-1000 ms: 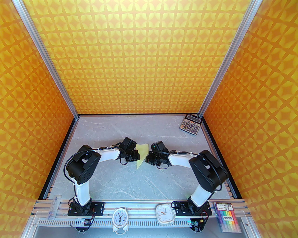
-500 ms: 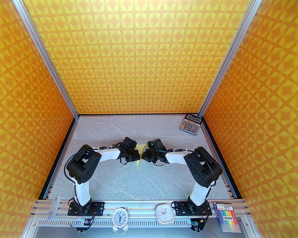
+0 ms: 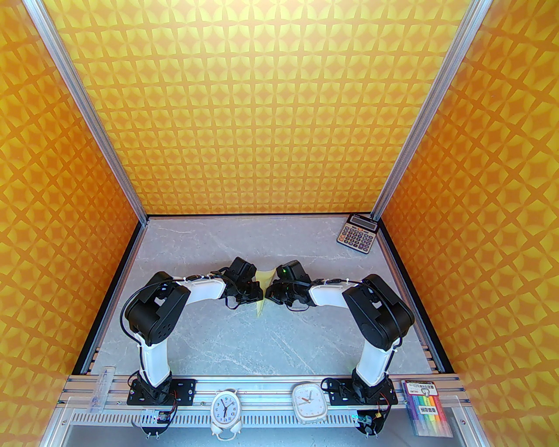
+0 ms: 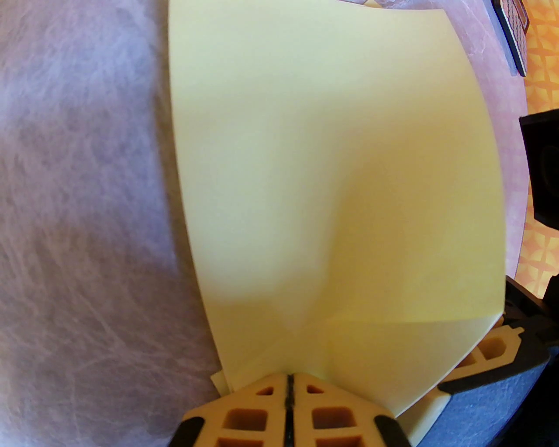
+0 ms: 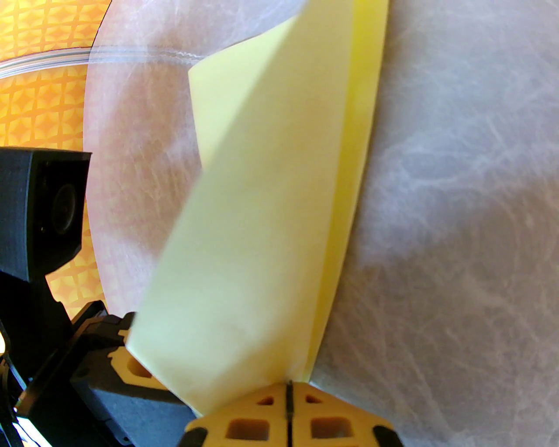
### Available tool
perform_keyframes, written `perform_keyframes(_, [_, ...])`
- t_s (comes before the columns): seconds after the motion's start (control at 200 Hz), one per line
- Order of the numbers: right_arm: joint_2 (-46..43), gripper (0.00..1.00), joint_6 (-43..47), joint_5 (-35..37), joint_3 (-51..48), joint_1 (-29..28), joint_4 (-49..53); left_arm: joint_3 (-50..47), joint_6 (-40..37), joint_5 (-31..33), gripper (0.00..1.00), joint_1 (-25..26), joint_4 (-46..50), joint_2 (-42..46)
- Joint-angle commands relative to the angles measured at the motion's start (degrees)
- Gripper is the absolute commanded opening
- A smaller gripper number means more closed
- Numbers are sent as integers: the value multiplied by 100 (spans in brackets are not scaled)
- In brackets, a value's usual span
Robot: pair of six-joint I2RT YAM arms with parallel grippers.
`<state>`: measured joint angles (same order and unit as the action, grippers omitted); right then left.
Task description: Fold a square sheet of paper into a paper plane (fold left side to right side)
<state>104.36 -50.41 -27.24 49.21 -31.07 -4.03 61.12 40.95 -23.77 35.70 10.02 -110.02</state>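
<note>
Near the middle of the table (image 3: 227,345), the left gripper (image 4: 289,382) and the right gripper (image 5: 288,386) are each closed tight on one edge of the square sheet of paper (image 3: 264,279), which rises half folded between them. The sheet seems very light, thin and floppy. I think it is best pinched gently at an edge near a crease, because it bends and tears easily.

Paper (image 3: 260,307) mid-part hidden in top view; calc (image 4: 515,26) cut off at left wrist view's top edge

Pale yellow paper (image 3: 263,278), creased, partly folded
</note>
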Motion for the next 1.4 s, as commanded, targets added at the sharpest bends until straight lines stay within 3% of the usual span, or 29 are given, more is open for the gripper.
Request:
perform_keyframes(0.0, [151,7,-84,64,111,-55,-68,26,8,48,8,95,281,-327])
perform_keyframes(0.295, [432,6,-8,326,239,-54,345,58,-6,48,9,95,317,-296])
perform_keyframes(0.58, [464,6,97,540,363,-54,819,179,-113,57,23,-37,567,103])
perform_keyframes(0.835, [438,6,124,510,384,-57,827,350,-347,48,23,-132,831,315])
perform_keyframes(0.95, [309,6,176,429,353,-48,771,366,-513,43,17,-142,860,156])
perform_keyframes(1.085, [85,6,145,260,224,-49,478,156,-386,-115,1,-159,560,-89])
perform_keyframes(1.395, [-181,6,-10,24,-29,-48,27,-569,110,-630,0,-438,-509,-199])
